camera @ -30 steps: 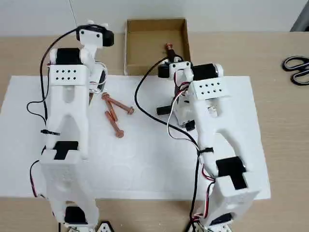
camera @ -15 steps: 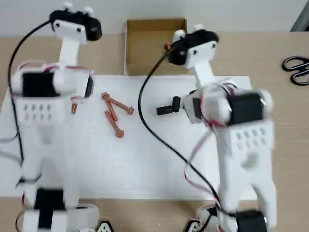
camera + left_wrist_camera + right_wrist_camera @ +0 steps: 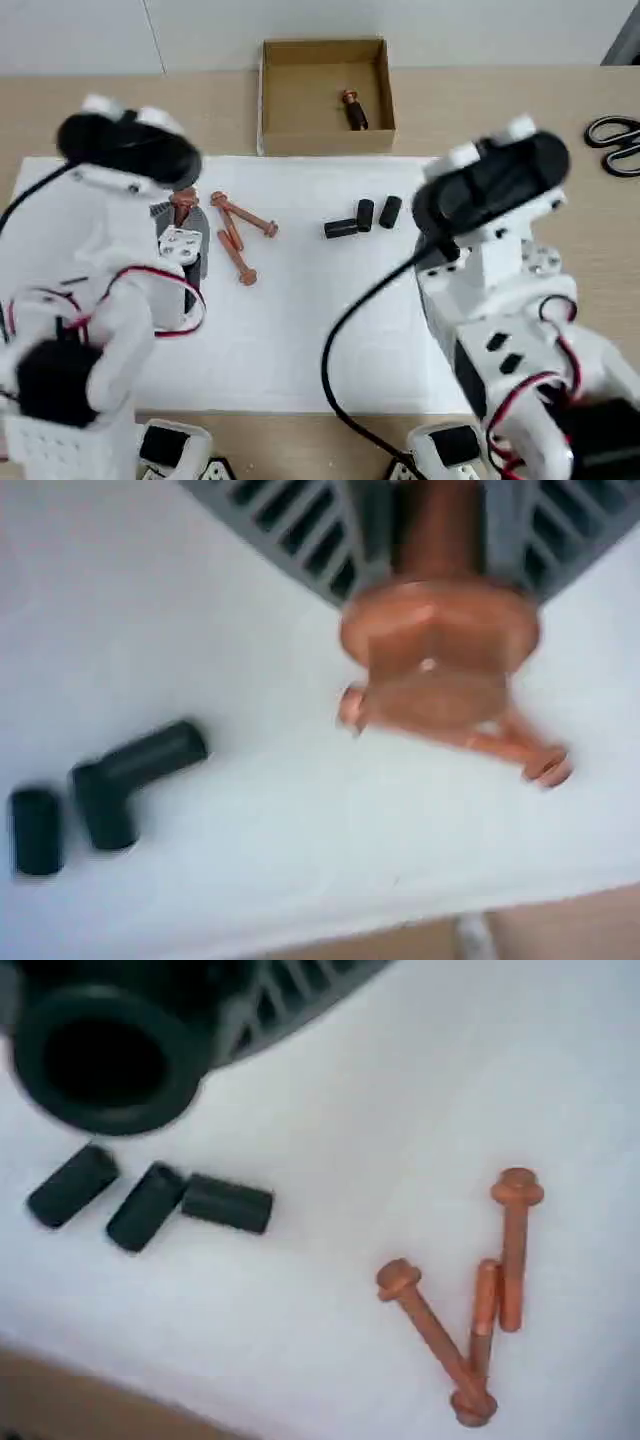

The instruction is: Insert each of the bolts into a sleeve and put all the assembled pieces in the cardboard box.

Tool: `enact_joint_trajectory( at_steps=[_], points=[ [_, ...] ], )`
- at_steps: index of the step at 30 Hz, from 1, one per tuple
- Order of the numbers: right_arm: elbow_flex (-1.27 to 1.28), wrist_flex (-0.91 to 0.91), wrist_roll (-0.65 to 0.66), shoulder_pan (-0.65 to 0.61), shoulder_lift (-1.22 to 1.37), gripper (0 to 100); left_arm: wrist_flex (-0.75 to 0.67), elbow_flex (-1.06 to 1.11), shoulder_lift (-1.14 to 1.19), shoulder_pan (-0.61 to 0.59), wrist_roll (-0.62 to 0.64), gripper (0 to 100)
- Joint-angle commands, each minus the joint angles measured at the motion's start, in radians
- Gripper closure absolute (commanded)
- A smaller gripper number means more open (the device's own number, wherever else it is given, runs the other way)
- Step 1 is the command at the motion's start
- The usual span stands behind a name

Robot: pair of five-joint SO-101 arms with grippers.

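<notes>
Sheet [image 3: 300, 330], perhaps foam, on wooden table [image 3: 580, 220]

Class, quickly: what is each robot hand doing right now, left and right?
Left hand: closed on a copper bolt.
Right hand: closed on a black sleeve.

No writing, label, number or sign can be read in any of the views.
</notes>
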Motion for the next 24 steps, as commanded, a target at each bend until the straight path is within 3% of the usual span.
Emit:
enact_joint_trajectory(
  at_steps=[1,6,9,16,20,24],
  points=[
    [0.157,-0.051,-0.091,-0.001,-0.096,99.1,-0.213,0.186,-0.114,0.005,0.141,99],
    [0.519,-0.331,-0.091,-0.002,-0.245,99.1,-0.476,0.386,-0.23,0.023,0.264,99],
    [0.733,-0.484,-0.091,-0.002,-0.332,99.2,-0.56,0.452,-0.265,0.077,0.282,99],
    [1.046,-0.71,-0.091,-0.082,-0.51,99.2,-0.574,0.395,-0.163,0.157,0.348,99],
    [1.168,-0.819,-0.089,-0.154,-0.553,99.2,-0.577,0.309,-0.031,0.161,0.374,99],
    [1.235,-0.888,-0.089,-0.191,-0.559,99.5,-0.58,0.271,0.041,0.242,0.373,99]
  ],
)
